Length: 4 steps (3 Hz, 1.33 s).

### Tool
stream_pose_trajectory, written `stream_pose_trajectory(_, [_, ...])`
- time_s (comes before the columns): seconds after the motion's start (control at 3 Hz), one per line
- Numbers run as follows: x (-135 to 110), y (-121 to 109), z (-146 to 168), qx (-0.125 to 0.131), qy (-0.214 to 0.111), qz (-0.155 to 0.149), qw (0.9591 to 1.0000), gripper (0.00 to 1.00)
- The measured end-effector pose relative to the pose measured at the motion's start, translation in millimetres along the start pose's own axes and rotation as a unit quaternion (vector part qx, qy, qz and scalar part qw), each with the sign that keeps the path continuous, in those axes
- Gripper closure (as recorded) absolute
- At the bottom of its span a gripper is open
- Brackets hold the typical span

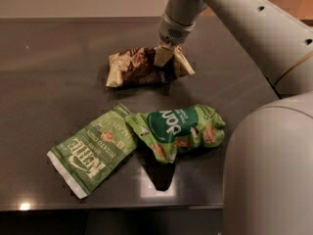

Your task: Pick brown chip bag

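Observation:
The brown chip bag [133,68] lies in the middle far part of the dark table [54,58], crumpled and bunched up, with its right end raised. My gripper [164,58] comes down from the upper right and is shut on the bag's right part. One cream fingertip [163,56] shows in front of the bag; the other is hidden behind it.
A flat light-green Kettle bag [94,152] lies at the front left. A puffy green bag with a dark-green round logo [180,129] lies beside it, in front of the brown bag. My arm [234,13] crosses the upper right; the robot's body [274,175] fills the lower right.

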<state>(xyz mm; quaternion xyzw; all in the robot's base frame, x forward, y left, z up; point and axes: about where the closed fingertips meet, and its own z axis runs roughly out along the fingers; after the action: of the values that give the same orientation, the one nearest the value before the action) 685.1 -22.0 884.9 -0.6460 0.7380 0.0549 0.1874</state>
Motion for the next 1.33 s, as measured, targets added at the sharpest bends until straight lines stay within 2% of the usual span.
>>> stream_pose_trajectory(0.33, [-5.2,5.2,-33.5,0.003,-0.018,-0.018,0.9997,0.99])
stream_pose_trajectory(1.0, [-12.8,15.3,-110.4,0.018,-0.058,-0.047,0.997,1.0])
stream_pose_trajectory(1.33, [-14.5,5.9,-132.6,0.032,-0.077,-0.045,0.9955,1.0])
